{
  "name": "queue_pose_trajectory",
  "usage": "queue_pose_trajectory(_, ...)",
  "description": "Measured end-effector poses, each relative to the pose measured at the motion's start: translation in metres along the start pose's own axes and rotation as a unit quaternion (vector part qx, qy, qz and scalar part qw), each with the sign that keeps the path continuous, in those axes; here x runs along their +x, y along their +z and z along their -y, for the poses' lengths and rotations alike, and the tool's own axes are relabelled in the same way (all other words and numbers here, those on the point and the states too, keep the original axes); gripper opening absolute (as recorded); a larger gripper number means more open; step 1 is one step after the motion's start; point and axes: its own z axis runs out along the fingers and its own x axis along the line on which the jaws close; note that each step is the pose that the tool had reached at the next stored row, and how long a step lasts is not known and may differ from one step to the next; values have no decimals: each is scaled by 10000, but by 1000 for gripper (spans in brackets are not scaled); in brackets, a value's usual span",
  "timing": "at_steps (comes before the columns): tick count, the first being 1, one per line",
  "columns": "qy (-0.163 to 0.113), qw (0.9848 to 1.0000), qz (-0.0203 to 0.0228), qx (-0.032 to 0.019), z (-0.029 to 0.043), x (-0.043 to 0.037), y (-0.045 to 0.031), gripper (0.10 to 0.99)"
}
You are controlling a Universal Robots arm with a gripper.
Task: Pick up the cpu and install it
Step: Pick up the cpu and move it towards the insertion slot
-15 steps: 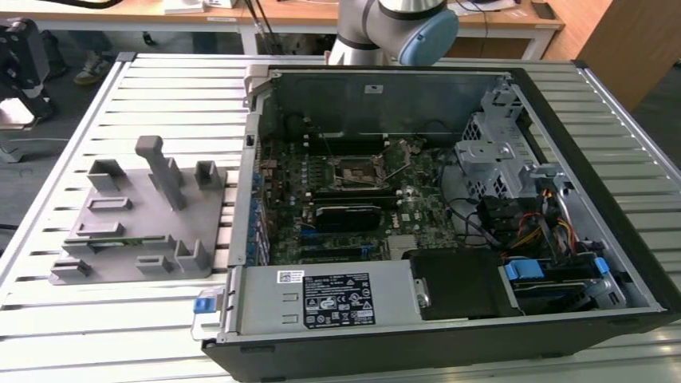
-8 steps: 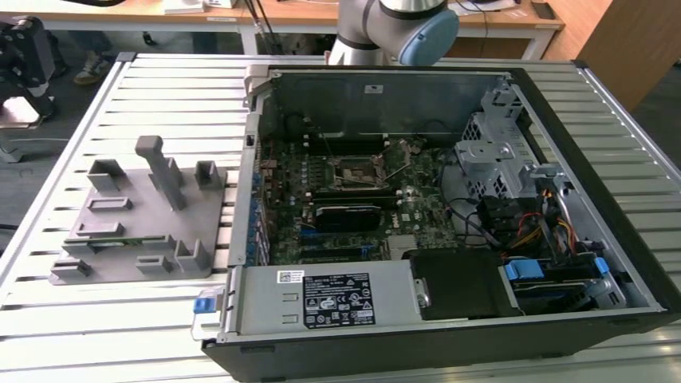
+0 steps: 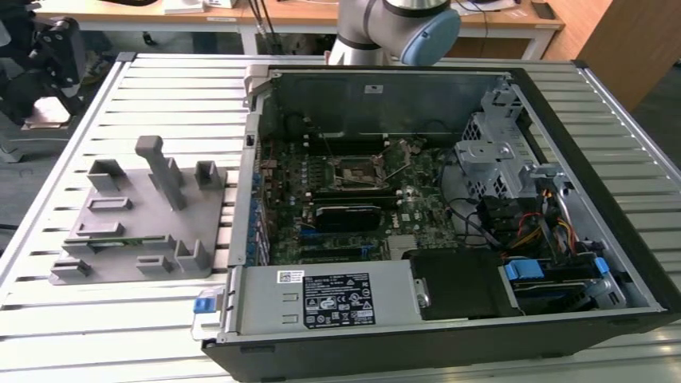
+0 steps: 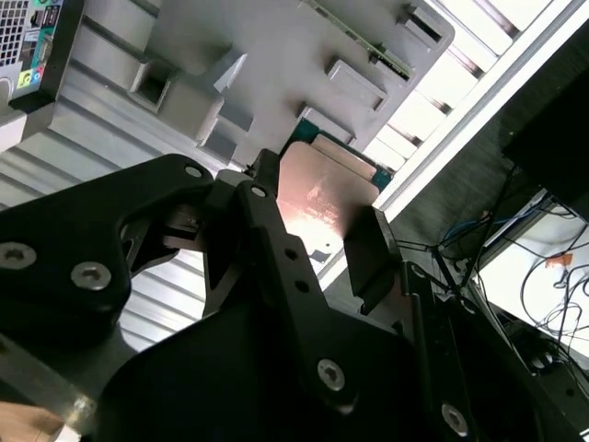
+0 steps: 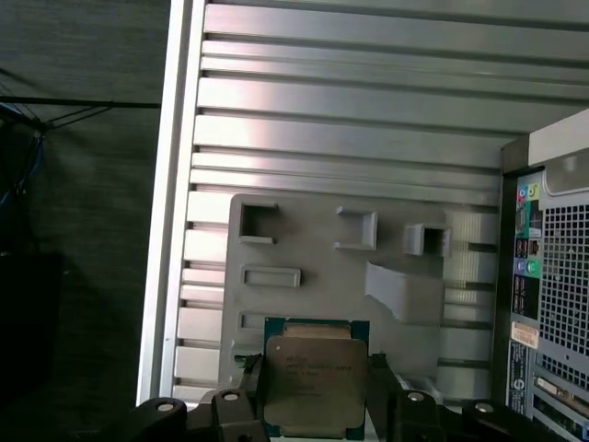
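my gripper (image 5: 313, 410) clamps the cpu (image 5: 311, 378) by two opposite edges, its silvery top facing the camera in both wrist views (a green rim just shows around it). the chip hangs over the grey fixture plate (image 5: 304, 249) on the slatted table (image 5: 350, 110), beside the open computer case (image 3: 426, 199), well apart from the motherboard socket (image 3: 356, 171).

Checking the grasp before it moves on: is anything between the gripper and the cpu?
Nothing visible. In the first wrist view the cpu sits directly between the fingers of the gripper, which flank it on two sides, with the grey fixture beyond it.
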Motion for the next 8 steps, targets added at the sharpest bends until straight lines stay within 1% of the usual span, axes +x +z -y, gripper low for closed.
queue_pose_trajectory(2,0,10000,1,-1,3,-55,6,529)
queue_pose_trajectory(8,0,10000,1,0,17,-277,12,529)
